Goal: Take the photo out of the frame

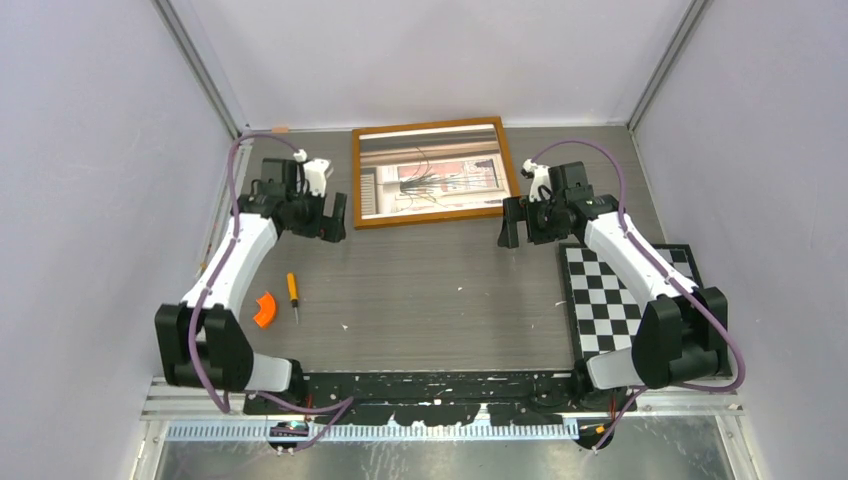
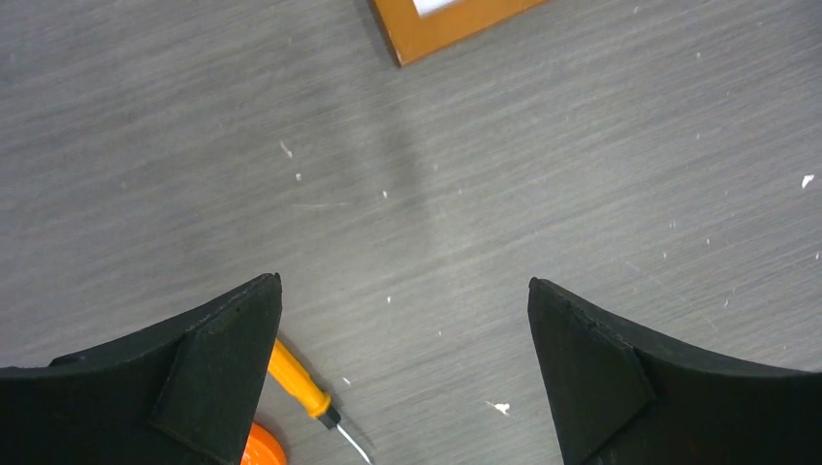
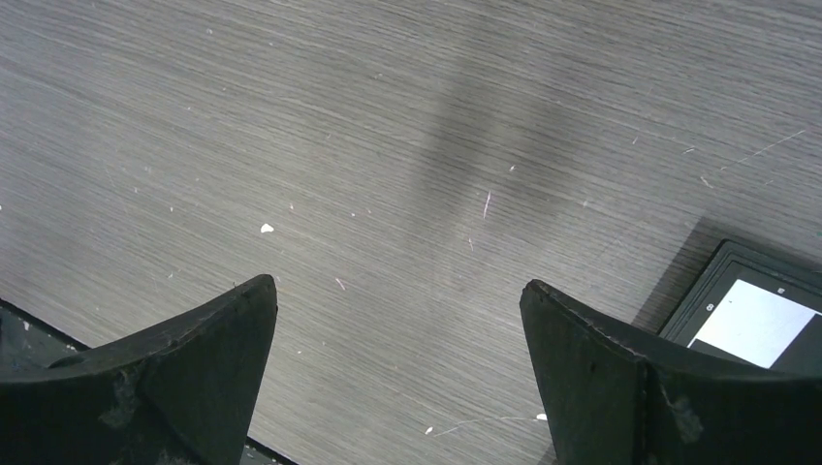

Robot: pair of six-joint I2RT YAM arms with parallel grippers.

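The frame (image 1: 430,217) lies face up at the back middle of the table, its thin orange-brown border around the photo (image 1: 432,175) of a window, curtains and a spiky plant. My left gripper (image 1: 338,218) is open and empty just left of the frame's near left corner. In the left wrist view the gripper (image 2: 404,283) is wide open over bare table, with that frame corner (image 2: 446,24) at the top edge. My right gripper (image 1: 510,222) is open and empty just off the frame's near right corner. In the right wrist view it (image 3: 397,283) is over bare table.
A small orange-handled screwdriver (image 1: 293,293) and an orange curved piece (image 1: 264,309) lie at the left; both show in the left wrist view, the screwdriver (image 2: 299,380) and the piece (image 2: 262,448). A black-and-white checkered mat (image 1: 630,295) lies at the right, its corner (image 3: 708,291) in the right wrist view.
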